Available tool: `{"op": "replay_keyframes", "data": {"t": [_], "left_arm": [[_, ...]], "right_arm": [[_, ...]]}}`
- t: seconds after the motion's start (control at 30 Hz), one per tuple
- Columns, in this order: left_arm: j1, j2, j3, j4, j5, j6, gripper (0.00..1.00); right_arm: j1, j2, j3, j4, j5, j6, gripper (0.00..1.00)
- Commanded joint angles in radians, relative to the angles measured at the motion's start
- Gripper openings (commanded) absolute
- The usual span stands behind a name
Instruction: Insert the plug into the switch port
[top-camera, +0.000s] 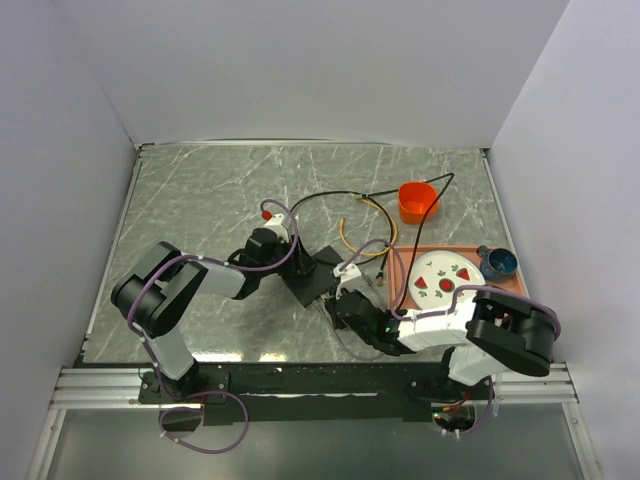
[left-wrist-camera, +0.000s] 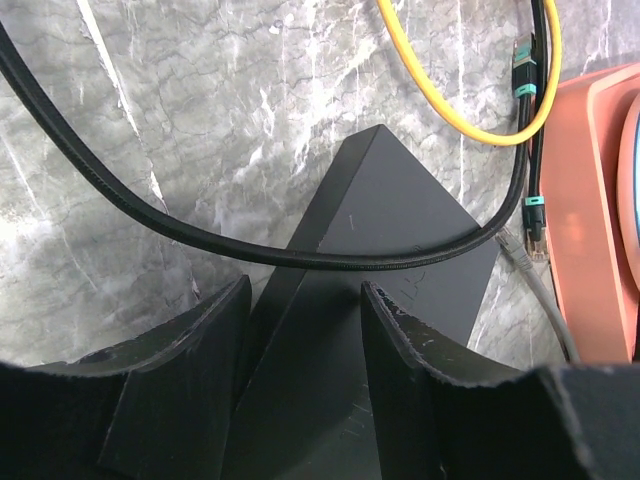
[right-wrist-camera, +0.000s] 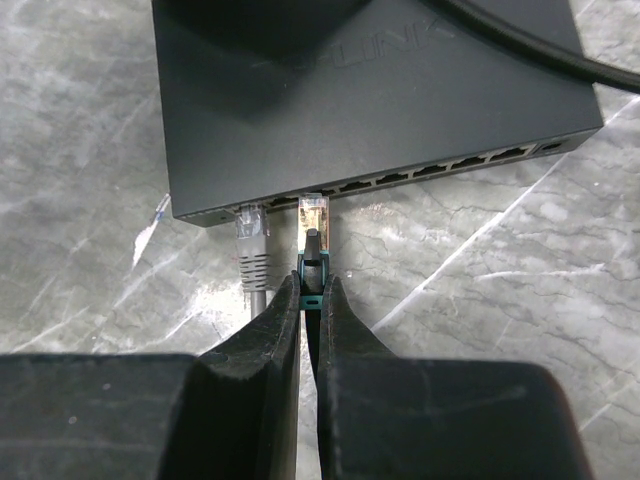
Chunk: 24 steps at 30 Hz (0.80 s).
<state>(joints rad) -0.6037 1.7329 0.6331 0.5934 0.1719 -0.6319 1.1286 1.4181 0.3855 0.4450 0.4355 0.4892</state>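
- The switch (right-wrist-camera: 400, 100) lies flat on the desk (right-wrist-camera: 500, 290) in front of both arms. It is a low matte-black box with hard edges, and a row of sockets (right-wrist-camera: 440, 170) runs along the long side that faces the right wrist.
- The plug (right-wrist-camera: 315, 212) is a small clear, gold-tinted connector with a teal boot (right-wrist-camera: 312, 268). Its nose sits at the mouth of the third socket from the left. Whether it is fully seated cannot be told.
- The right gripper (right-wrist-camera: 312, 285) is pinched tight on the boot just behind the connector, with its fingers nearly meeting.
- The left gripper (left-wrist-camera: 305, 300) straddles the far part of the switch. The box fills the gap between its fingers, so it appears to be closing on the box to brace it.
- A grey plug (right-wrist-camera: 250, 228) with a ribbed sleeve already sits two sockets to the left of the teal one.
- The plug probably handles as light, rigid and somewhat brittle, with a thin latch tab that could snap. The boot is the sensible hold, being softer and less slick than the clear shell.
- The switch looks light and smooth enough to slide on the polished marble-patterned desk if pushed, so bracing it matters.
- The trailing cord is likely springy and may twist the plug off line.
- A thick black cable (left-wrist-camera: 150, 215) drapes across the top of the switch, and a glossy yellow cable (left-wrist-camera: 450, 110) loops beyond it near a salmon tray (left-wrist-camera: 590, 200).
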Motion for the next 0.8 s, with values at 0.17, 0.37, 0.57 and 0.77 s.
{"op": "replay_keyframes", "data": {"t": [0.17, 0.37, 0.57, 0.77], "left_arm": [[-0.004, 0.045, -0.036, -0.024, 0.054, -0.031, 0.54], [-0.004, 0.057, -0.047, -0.012, 0.06, -0.035, 0.53], [-0.004, 0.063, -0.052, -0.007, 0.064, -0.035, 0.52], [-0.004, 0.071, -0.05, -0.004, 0.074, -0.041, 0.52]], "right_arm": [[0.008, 0.05, 0.027, 0.093, 0.068, 0.0, 0.0], [0.011, 0.019, 0.013, 0.109, 0.098, -0.006, 0.0], [0.016, -0.013, 0.006, 0.109, 0.118, -0.012, 0.0], [0.023, -0.01, 0.021, 0.104, 0.121, -0.023, 0.0]]}}
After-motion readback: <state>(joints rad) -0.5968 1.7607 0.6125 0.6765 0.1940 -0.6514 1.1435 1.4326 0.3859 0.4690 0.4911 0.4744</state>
